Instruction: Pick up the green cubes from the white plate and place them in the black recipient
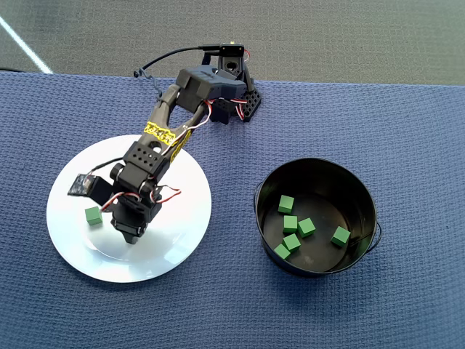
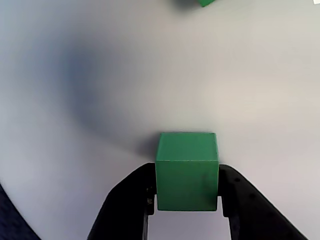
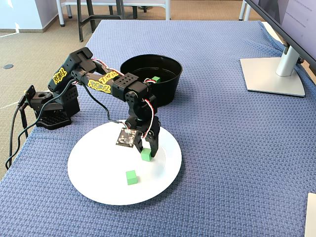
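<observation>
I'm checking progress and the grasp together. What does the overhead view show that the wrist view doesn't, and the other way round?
Only the overhead view shows the round black metal pot holding six small green cubes, plus the arm on the blue woven cloth.

Only the wrist view shows the end effector with a finger on each side of a green cube, touching it.

Both show the large white plate and a second, loose cube lying on it.

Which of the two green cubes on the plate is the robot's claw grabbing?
The one between the gripper's fingers, green cube. The other cube lies apart, untouched, on the white plate.
</observation>
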`<state>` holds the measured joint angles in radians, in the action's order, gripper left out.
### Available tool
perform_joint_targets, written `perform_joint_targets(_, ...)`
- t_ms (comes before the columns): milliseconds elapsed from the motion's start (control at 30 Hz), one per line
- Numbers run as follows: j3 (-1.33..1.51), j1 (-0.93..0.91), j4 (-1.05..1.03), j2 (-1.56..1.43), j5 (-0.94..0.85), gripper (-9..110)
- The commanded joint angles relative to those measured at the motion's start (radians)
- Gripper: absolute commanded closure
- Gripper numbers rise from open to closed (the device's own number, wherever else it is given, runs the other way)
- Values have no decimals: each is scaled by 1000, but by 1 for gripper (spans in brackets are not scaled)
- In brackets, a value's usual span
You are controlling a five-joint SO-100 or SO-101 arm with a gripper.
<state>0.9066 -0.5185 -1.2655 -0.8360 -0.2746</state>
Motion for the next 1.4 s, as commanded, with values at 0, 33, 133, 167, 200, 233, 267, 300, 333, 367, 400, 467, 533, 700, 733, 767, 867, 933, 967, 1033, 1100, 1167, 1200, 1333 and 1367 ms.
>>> perform_joint_targets(0,109,-11,52,-238,37,102)
perform_joint_targets(33,158,-14,72,-296,41,102)
perform_joint_targets(133,350,-11,140,-511,35,102)
perform_joint_targets(167,417,-3,161,-588,35,102)
perform_joint_targets(200,486,8,178,-666,35,102)
perform_joint_targets(233,551,23,192,-742,38,102)
perform_joint_targets(267,614,43,201,-819,40,102)
perform_joint_targets(300,673,66,204,-896,44,102)
perform_joint_targets(333,726,95,201,-966,51,102)
perform_joint_targets(367,770,126,187,-1032,60,102)
perform_joint_targets(400,808,166,169,-1094,71,102)
perform_joint_targets(467,874,262,127,-1201,95,102)
perform_joint_targets(533,917,373,80,-1282,138,102)
perform_joint_targets(700,937,692,34,-1358,252,102)
perform_joint_targets(733,930,749,46,-1348,270,102)
perform_joint_targets(767,916,801,61,-1330,287,102)
perform_joint_targets(867,842,919,94,-1215,331,102)
perform_joint_targets(933,784,966,118,-1114,357,102)
perform_joint_targets(967,753,983,126,-1060,367,102)
perform_joint_targets(1033,699,1002,138,-966,377,102)
perform_joint_targets(1100,669,1006,140,-920,385,94)
perform_joint_targets(1167,666,1005,135,-907,374,74)
perform_joint_targets(1200,670,996,137,-905,374,71)
perform_joint_targets(1333,712,959,156,-943,341,65)
perform_joint_targets(1367,716,950,152,-968,330,66)
